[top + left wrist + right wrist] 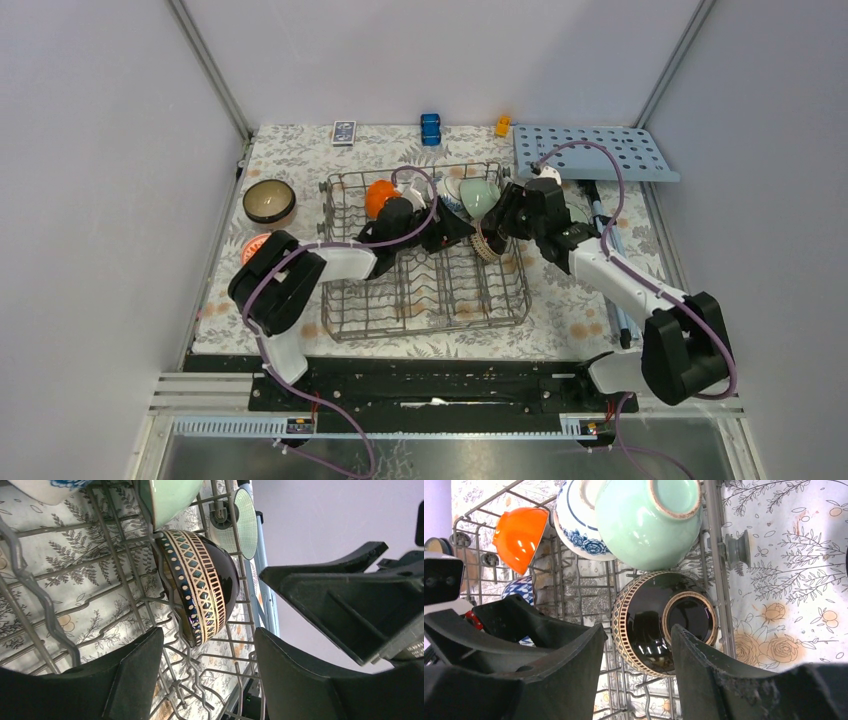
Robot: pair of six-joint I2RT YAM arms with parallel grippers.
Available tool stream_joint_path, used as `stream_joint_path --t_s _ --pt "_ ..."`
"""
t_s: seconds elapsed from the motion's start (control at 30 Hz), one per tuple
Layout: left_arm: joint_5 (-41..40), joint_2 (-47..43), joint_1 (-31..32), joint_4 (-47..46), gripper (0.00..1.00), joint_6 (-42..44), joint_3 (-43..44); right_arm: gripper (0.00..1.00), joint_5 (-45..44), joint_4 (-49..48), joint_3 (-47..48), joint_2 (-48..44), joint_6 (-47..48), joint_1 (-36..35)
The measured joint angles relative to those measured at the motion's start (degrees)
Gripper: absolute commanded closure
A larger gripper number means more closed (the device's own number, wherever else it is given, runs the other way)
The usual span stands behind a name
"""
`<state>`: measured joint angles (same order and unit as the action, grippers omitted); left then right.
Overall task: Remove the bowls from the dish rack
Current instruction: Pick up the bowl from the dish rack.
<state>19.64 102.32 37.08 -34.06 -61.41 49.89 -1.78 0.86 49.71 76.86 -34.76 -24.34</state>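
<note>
The grey wire dish rack [350, 300] stands mid-table. In its far row are an orange bowl [378, 197], a blue-and-white bowl [450, 195] and a pale green bowl [478, 197]. A dark bowl with a gold patterned rim [487, 243] stands on edge by the rack's right wall. My left gripper [452, 232] is open, its jaws just short of this bowl's rim [202, 587], not touching. My right gripper [503, 222] is open from the other side, its fingertips level with the bowl's base [649, 625]. A brown bowl [268, 201] and a red-and-white bowl [255, 245] sit on the cloth at left.
A light-blue board with holes [595, 152] lies at the back right. A blue toy car [431, 128], an orange toy [502, 125] and a card pack [343, 132] line the far edge. A pale ribbed dish [245, 522] stands outside the rack's right wall.
</note>
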Motion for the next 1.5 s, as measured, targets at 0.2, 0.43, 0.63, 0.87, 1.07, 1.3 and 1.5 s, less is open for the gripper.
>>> stream_joint_path --t_s 0.2,0.43,0.63,0.87,1.07,1.3,1.5 --pt "1.6 1.6 0.0 -1.8 0.36 -0.9 0.6 0.44 1.0 -0.4 0.7 2.8 -0.4 1.0" --pt "3.2 3.8 0.0 -3.5 0.43 -2.0 1.2 0.46 2.8 -1.0 0.7 4.1 -1.2 1.4" --pt "4.3 5.5 0.0 -5.6 0.53 -3.1 1.8 0.48 3.4 -1.2 0.7 5.0 -1.6 1.9" --pt "5.7 6.7 0.0 -8.1 0.60 -4.4 2.5 0.50 4.3 -1.6 0.7 5.0 -2.1 2.5" --pt "6.7 8.0 0.0 -11.0 0.61 -6.1 2.5 0.51 4.4 -1.6 0.6 5.1 -2.3 3.2" --pt "7.7 9.2 0.0 -12.5 0.62 -6.8 3.1 0.52 4.5 -1.7 0.3 5.8 -2.5 3.7" --pt "8.5 10.5 0.0 -13.5 0.61 -7.7 3.9 0.52 4.5 -2.1 -0.2 5.8 -2.7 3.9"
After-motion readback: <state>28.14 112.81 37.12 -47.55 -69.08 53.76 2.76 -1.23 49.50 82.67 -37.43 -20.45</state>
